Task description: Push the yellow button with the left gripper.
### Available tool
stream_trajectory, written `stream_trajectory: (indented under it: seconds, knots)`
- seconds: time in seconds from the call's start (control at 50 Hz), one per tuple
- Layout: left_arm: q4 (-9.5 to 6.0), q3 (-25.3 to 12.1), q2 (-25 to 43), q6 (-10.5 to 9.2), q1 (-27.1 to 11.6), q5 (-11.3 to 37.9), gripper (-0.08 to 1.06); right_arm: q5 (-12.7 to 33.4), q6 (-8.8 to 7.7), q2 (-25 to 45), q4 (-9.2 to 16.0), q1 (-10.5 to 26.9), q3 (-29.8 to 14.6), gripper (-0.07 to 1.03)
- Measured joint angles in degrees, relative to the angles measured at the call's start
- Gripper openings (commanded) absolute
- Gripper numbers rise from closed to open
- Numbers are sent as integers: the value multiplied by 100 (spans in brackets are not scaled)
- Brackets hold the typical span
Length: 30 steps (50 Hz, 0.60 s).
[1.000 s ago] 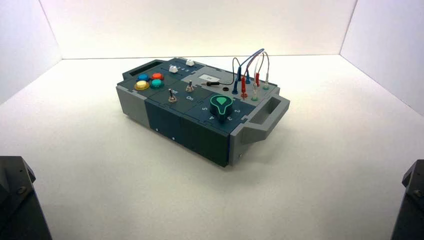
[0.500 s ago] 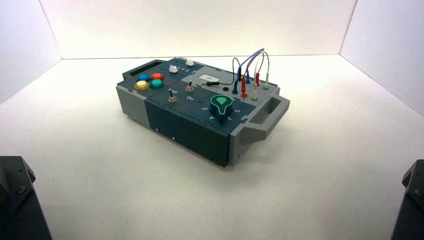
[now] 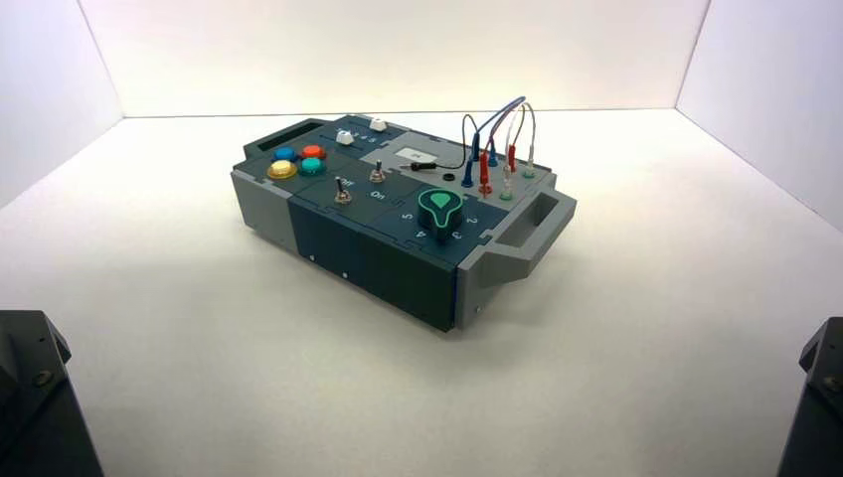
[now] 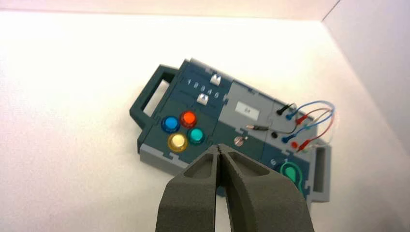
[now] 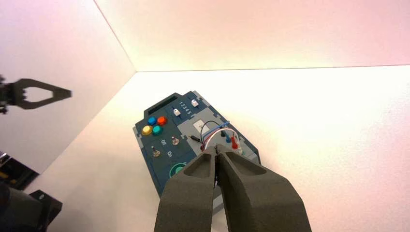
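On a bare white table [image 3: 199, 328] between white walls [image 3: 398, 50], the box [image 3: 398, 214]; left hand [image 4: 220, 150] pinched closed above it.

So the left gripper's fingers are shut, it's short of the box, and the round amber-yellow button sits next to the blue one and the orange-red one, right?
Not quite. In the left wrist view the round amber-yellow button adjoins the blue button and the teal button; the orange-red button lies diagonally across. The rest holds: the left gripper is shut, short of the box.

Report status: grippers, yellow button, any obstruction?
Left gripper shut, held above the box, short of contact. Right gripper shut, parked high. Yellow button unpressed, exposed. Nothing in the way.
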Motion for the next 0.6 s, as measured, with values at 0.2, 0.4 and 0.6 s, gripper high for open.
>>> stream_trajectory:
  seconds: [0.2,0.4,0.6]
  knots:
    - [9,-220,809,62,0,-141,-3,0,0,0,0,0,0,-2]
    - [9,-369,1521,114,0,-334,-3,0,0,0,0,0,0,-2]
    - [9,-527,2180,123,-44,-519,-3,0,0,0,0,0,0,-2]
